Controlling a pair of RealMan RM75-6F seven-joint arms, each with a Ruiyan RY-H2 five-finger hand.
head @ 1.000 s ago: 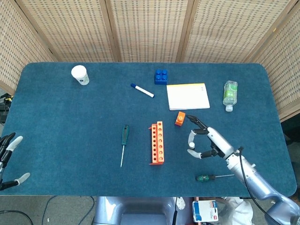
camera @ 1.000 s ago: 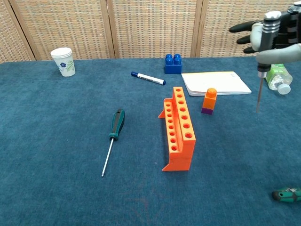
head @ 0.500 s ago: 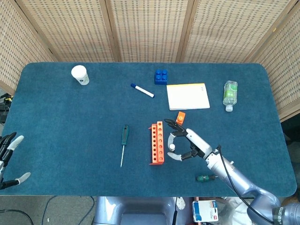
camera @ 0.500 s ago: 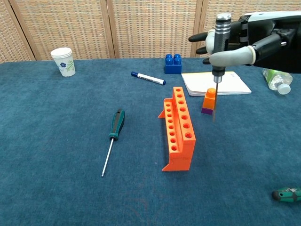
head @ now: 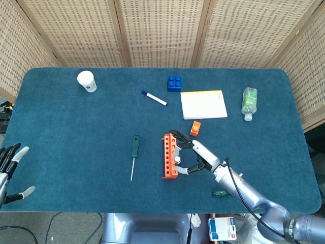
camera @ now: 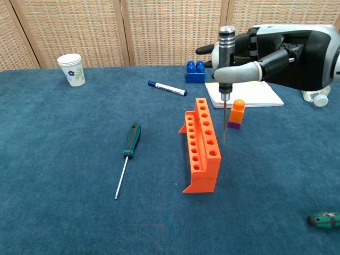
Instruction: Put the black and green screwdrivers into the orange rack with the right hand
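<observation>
While the right hand (camera: pixel 265 50) was observed above the table (head: pixel 76 132), a screwdriver with a black and silver handle (camera: pixel 227 40) was found pinched in its fingers, held upright with the shaft pointing down. In the chest view the tip was seen just beside the right edge of the orange rack (camera: pixel 203 144), level with its upper holes; whether it touched the rack could not be told. In the head view the same hand was seen against the right side of the rack.

The green and black screwdriver (camera: pixel 127 154) was noted lying flat on the table to the left of the rack, well apart from it, handle toward the far side and tip toward the robot. A second small green-handled tool (camera: pixel 324 219) was recorded at the near right edge of the chest view, lying on the table.

The left hand (head: pixel 10 170) was seen only at the lower left edge of the head view, fingers spread and nothing held.

Also recorded on the table: a paper cup (head: pixel 87 81) at the far left, a blue marker (head: pixel 154 98), a blue block (head: pixel 174 83), a white notepad (head: pixel 203 104), a small orange block (camera: pixel 237 114) just right of the rack, and a plastic bottle (head: pixel 249 102) lying at the far right.
</observation>
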